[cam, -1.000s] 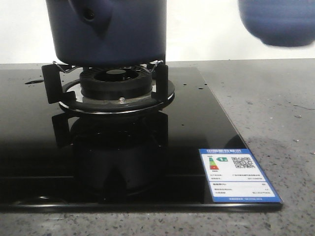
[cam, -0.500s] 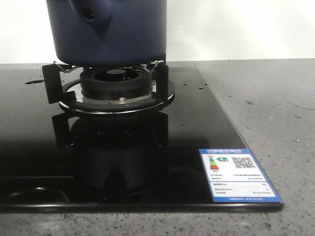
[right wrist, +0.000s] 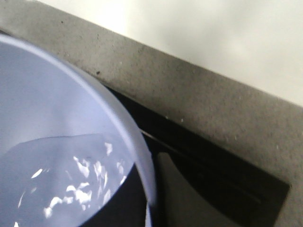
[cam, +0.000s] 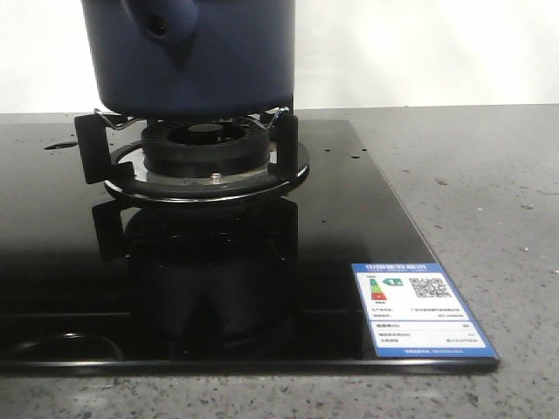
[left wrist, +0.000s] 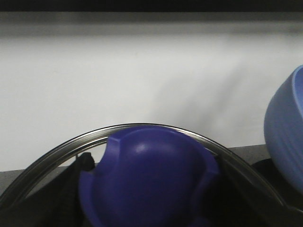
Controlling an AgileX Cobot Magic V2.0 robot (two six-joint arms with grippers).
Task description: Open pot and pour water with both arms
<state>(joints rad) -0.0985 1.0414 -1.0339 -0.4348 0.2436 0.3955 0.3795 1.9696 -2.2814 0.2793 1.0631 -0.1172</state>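
The dark navy pot [cam: 196,57] stands on the gas burner [cam: 205,148]; its handle stub [cam: 162,22] points toward me and its top is cut off by the frame. Neither gripper shows in the front view. In the left wrist view my left gripper [left wrist: 151,208] is shut on the dark blue knob [left wrist: 149,179] of a glass lid with a metal rim [left wrist: 61,153], with white wall behind it. My right gripper [right wrist: 149,201] is shut on the rim of the light blue bowl [right wrist: 57,123], which holds water [right wrist: 66,184]. The bowl also shows in the left wrist view [left wrist: 286,132].
The burner sits on a black glass cooktop [cam: 341,227] with a blue and white energy label [cam: 419,310] at its front right corner. Grey speckled counter [cam: 489,201] lies to the right. A white wall stands behind.
The light blue bowl was at the upper right of the front view earlier and has left that view. The pot has not moved.
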